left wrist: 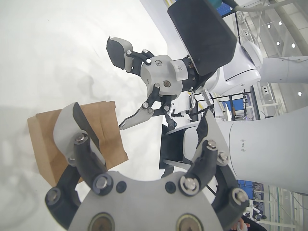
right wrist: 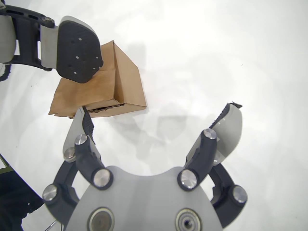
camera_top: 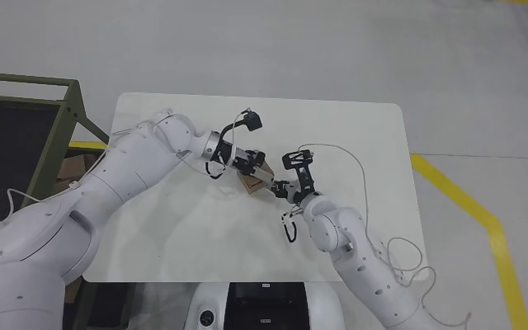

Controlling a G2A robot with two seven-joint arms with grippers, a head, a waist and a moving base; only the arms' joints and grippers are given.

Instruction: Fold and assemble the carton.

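Observation:
A small brown carton (camera_top: 256, 176) lies near the middle of the white table (camera_top: 346, 124), partly folded, with one flap end loose. My left gripper (camera_top: 251, 158) is open at the carton (left wrist: 45, 140), one dark pad (right wrist: 77, 54) hovering above its top face. My right gripper (camera_top: 280, 188) is open on the opposite side. One of its fingertips (right wrist: 84, 116) touches the carton (right wrist: 127, 80) at the edge of its loose end. The left gripper (left wrist: 142, 111) and the right gripper (left wrist: 118, 88) face each other across the carton. The right gripper (right wrist: 157, 108) has bare table between its fingers.
A green metal frame (camera_top: 49, 107) stands off the table's left side, with cardboard (camera_top: 70, 169) below it. A yellow floor line (camera_top: 462, 198) runs at the right. A white cable (camera_top: 346, 157) loops over the right arm. The table around the carton is bare.

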